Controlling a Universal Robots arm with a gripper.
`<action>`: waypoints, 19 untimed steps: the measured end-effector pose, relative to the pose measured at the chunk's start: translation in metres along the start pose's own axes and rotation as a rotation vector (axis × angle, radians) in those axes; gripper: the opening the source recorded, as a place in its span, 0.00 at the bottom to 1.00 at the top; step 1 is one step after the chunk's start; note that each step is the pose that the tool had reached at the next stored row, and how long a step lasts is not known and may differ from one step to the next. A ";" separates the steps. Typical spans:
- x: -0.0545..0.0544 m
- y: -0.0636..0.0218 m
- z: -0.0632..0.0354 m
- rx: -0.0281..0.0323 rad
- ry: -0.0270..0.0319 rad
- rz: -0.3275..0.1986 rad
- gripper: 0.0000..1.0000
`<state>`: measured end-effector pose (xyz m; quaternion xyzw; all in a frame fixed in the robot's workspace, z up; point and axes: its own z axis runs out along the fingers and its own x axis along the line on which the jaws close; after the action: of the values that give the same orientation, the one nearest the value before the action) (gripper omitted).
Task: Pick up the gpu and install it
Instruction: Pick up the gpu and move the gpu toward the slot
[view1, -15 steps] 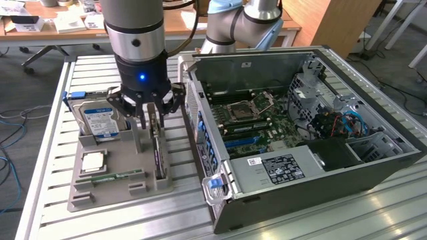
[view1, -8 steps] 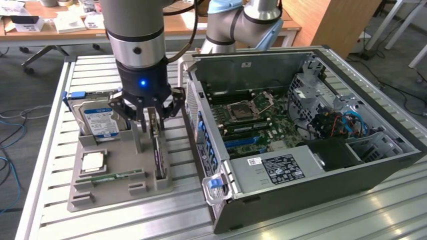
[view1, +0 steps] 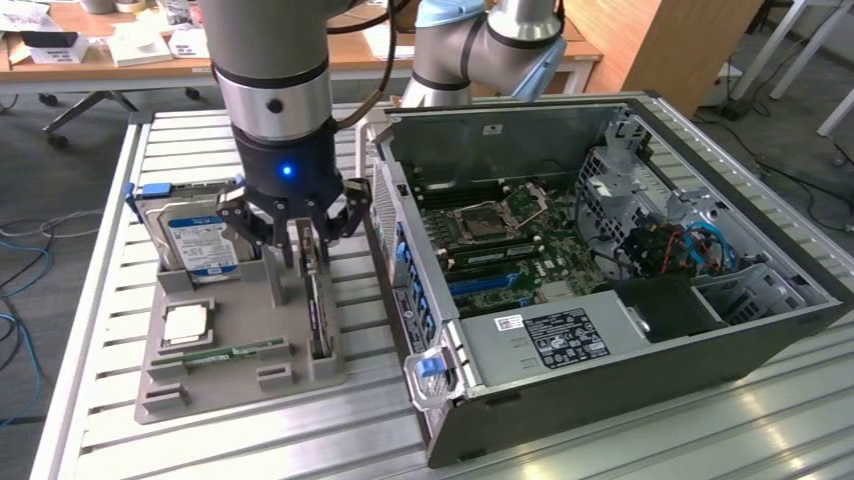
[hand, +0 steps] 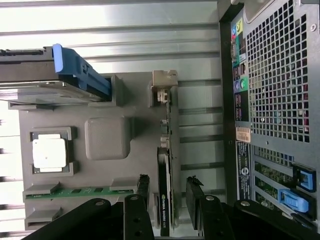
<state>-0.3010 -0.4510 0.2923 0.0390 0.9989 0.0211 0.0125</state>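
A grey tray (view1: 240, 378) (hand: 140, 100) is being seen nearest, lying on a slatted metal table (view1: 174, 140). At the tray's front, a memory stick (view1: 234, 352) (hand: 80, 191) is being held on edge, with a CPU (view1: 184, 325) (hand: 49, 152) just behind it. Along the tray's side toward the exterior view's right, the gpu (view1: 318, 315) (hand: 164, 207) is being held upright on its edge in a slot. The gripper (view1: 310, 235) (hand: 168, 181) is being poised directly over it. The fingers (hand: 143, 192) are being spread wide, one either side of the card, with gaps showing and nothing gripped. Farther back, a hard drive (view1: 200, 240) (hand: 60, 80) is being stood on edge. At the exterior view's right, an open case (view1: 641, 400) (hand: 275, 75) is being shown, its motherboard (view1: 521, 240) exposed.
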 end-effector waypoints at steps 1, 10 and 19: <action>0.000 -0.0010 0.0000 0.0001 0.0000 0.000 0.43; 0.000 -0.0036 0.0144 0.0000 0.0000 0.000 0.43; 0.000 -0.0043 0.0259 0.0006 -0.0001 0.000 0.43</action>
<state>-0.3010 -0.4542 0.2663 0.0390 0.9989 0.0208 0.0126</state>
